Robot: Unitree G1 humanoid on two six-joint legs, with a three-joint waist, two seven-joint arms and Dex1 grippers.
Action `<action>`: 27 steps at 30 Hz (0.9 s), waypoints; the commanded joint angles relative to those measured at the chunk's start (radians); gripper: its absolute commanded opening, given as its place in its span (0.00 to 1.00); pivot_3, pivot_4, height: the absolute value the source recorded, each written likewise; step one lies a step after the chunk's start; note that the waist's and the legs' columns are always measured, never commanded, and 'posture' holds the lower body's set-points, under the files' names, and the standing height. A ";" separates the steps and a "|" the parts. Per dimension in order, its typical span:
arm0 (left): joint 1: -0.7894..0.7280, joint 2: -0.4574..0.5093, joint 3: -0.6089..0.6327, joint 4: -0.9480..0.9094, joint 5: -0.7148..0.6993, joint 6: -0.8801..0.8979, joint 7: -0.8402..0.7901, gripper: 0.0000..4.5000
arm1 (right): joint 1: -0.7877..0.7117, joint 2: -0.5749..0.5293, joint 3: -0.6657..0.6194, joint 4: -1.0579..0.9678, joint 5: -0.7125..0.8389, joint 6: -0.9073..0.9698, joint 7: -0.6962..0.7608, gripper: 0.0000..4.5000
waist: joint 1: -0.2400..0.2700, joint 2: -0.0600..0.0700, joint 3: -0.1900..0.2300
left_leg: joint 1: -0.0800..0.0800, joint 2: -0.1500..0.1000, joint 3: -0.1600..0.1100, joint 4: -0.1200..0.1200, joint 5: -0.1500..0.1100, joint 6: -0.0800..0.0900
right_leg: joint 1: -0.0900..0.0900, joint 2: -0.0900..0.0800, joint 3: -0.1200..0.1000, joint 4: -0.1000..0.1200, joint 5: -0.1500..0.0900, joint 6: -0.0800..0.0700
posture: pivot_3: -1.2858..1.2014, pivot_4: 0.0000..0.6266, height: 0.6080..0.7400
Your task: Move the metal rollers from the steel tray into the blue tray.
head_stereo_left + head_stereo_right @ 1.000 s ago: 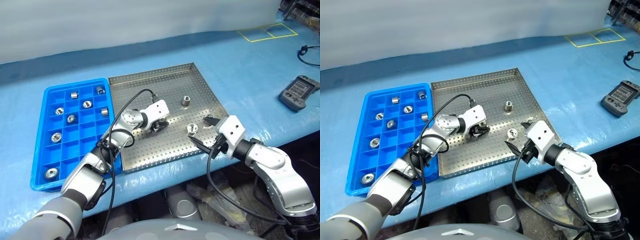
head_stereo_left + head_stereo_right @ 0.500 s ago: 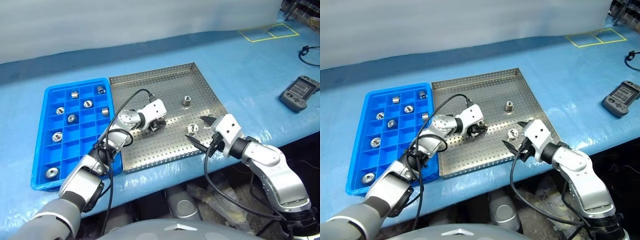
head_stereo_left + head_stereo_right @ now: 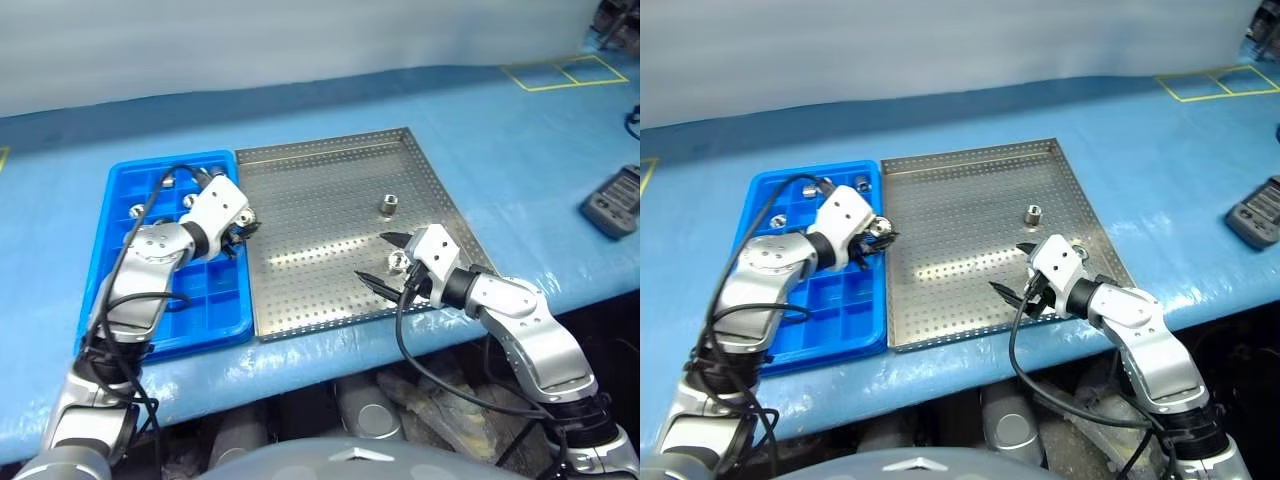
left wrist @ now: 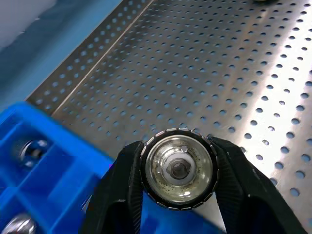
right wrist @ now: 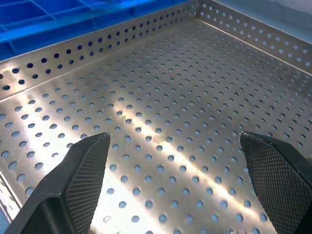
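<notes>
My left gripper [image 3: 241, 226] is shut on a metal roller [image 4: 178, 168] and holds it above the right edge of the blue tray [image 3: 170, 330], next to the steel tray's rim. The tray's compartments hold other rollers [image 4: 30, 148]; my arm hides some of them. On the steel tray [image 3: 300, 200], one roller [image 3: 389, 207] stands right of centre. A second roller [image 3: 399, 262] lies close under my right gripper [image 3: 372, 258]. That gripper is open low over the tray floor, with nothing between its fingers [image 5: 73, 185].
A dark handheld device [image 3: 615, 200] lies on the blue table cover at the far right. Yellow tape marks [image 3: 560, 72] sit at the back right. The table's front edge runs just below both trays.
My left gripper has closed on a roller, lifted it from the middle of the steel tray and carried it left to the blue tray's edge. The right gripper edged slightly left, still open. The camera has turned.
</notes>
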State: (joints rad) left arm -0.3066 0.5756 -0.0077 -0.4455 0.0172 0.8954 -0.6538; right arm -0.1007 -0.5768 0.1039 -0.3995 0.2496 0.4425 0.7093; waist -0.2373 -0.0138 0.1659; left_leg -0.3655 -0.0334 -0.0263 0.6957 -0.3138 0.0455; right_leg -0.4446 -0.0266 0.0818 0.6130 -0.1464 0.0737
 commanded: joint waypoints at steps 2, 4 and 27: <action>0.105 0.051 0.112 -0.191 -0.021 0.095 0.029 0.38 | -0.058 0.010 0.031 0.034 -0.005 -0.039 0.036 1.00 | 0.043 0.000 0.000 | 0.000 0.000 -0.001 0.000 0.000 0.000 | 0.000 -0.001 -0.001 0.000 0.000 -0.001 | 0.48 0.24 1.00; 0.172 0.065 0.131 -0.250 -0.018 0.123 0.041 0.38 | -0.078 0.015 0.041 0.053 -0.008 -0.046 0.045 1.00 | 0.071 0.000 0.000 | -0.002 0.000 -0.003 0.000 -0.001 -0.001 | -0.001 -0.002 -0.003 -0.001 -0.001 -0.002 | 0.48 0.24 1.00; 0.265 0.028 0.128 -0.197 -0.075 0.116 0.165 0.38 | -0.119 0.034 0.051 0.089 -0.029 -0.063 0.058 1.00 | 0.197 0.000 0.000 | -0.003 0.000 -0.012 0.000 0.002 -0.007 | 0.001 -0.001 -0.014 -0.001 -0.002 -0.009 | 0.49 0.24 1.00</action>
State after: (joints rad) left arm -0.0215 0.5947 0.1253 -0.6423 -0.0519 1.0383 -0.4993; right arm -0.2177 -0.5443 0.1732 -0.2804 0.2148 0.3967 0.7703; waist -0.0400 -0.0140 0.1657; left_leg -0.3688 -0.0333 -0.0383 0.6953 -0.3119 0.0381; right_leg -0.4435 -0.0276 0.0677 0.6124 -0.1480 0.0647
